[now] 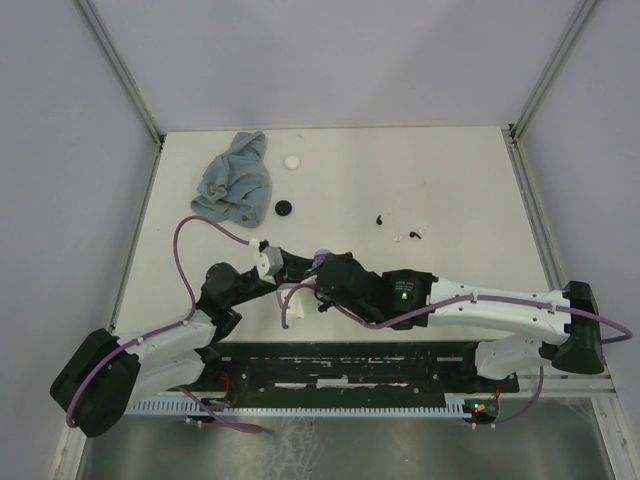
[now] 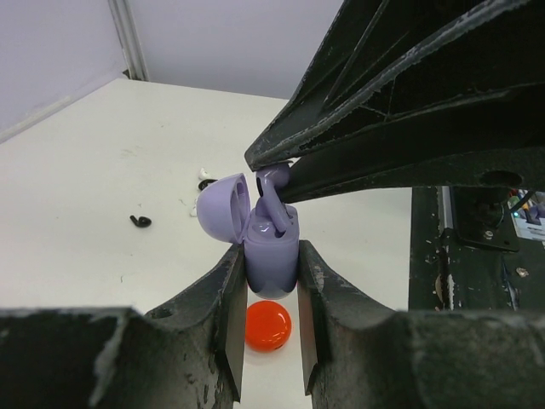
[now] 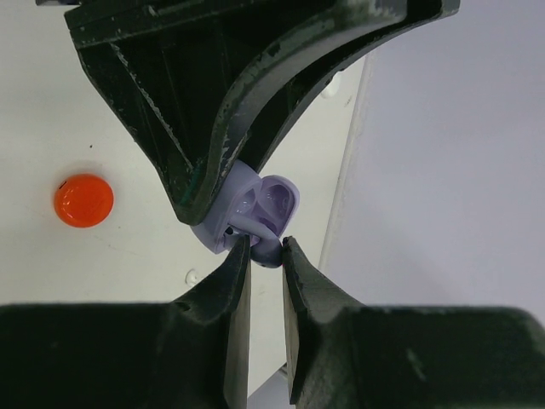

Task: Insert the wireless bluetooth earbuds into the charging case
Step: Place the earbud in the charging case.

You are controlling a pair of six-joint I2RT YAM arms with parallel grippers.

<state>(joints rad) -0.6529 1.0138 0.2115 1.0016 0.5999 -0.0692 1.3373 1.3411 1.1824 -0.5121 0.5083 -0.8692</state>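
R pincer (image 3: pixel 265 244) w/ lavender earbud (image 2: pixel 273 181) over case (image 2: pixel 272 256)

No readable text, no labels, brands, numbers or signs legible in any of the three views

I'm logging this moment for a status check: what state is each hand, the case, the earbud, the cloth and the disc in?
charging case: lid open
lavender earbud: stem entering the case, not seated
left hand: shut on the charging case
right hand: shut on the lavender earbud
cloth: crumpled
red disc: flat on the table
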